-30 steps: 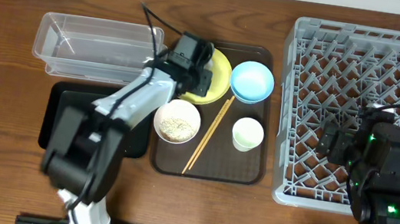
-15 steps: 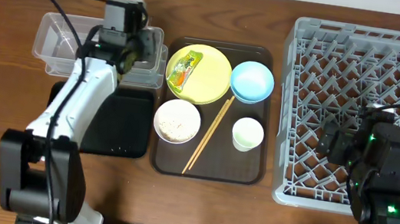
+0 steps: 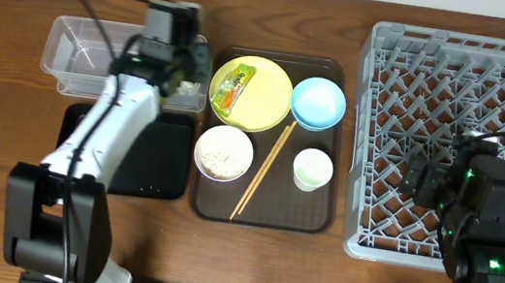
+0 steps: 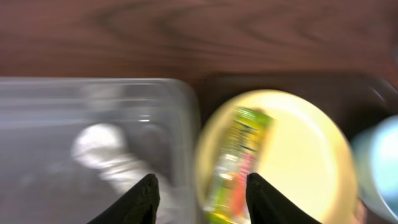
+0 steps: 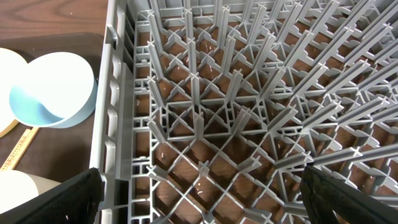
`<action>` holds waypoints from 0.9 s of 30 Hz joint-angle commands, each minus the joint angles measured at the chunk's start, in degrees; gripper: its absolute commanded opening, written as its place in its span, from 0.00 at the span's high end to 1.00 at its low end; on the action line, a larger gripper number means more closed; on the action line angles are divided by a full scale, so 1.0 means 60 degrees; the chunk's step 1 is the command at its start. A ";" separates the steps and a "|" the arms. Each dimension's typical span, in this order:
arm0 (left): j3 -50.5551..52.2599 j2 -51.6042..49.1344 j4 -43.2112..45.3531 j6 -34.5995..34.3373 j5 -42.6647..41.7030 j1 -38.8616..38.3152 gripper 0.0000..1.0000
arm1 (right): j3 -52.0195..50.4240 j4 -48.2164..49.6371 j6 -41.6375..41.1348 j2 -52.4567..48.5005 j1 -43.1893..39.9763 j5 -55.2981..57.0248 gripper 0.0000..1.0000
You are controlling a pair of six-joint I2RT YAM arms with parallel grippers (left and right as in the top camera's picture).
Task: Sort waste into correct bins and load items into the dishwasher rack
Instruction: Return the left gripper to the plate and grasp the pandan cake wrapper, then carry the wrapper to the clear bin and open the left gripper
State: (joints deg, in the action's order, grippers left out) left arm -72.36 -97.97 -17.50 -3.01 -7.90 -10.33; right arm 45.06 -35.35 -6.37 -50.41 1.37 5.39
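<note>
Hovering over the clear container (image 3: 75, 45), left end effector (image 4: 202, 196) spread; right end effector (image 5: 199, 180) spread over the rack (image 5: 249, 93)

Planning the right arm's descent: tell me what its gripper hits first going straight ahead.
Most likely the rack: the open right gripper points down into it with nothing in between, though how far off it is stays unclear.
</note>
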 commanded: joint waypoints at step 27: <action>-0.0040 -0.3129 0.0397 0.1956 0.2248 -0.1537 0.49 | 0.0226 -0.0073 -0.0073 0.0015 0.0087 0.0025 0.01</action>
State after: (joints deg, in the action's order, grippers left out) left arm -72.38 -115.63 -14.28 7.68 4.75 -19.66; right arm 45.06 -35.57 -6.37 -50.41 1.37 5.39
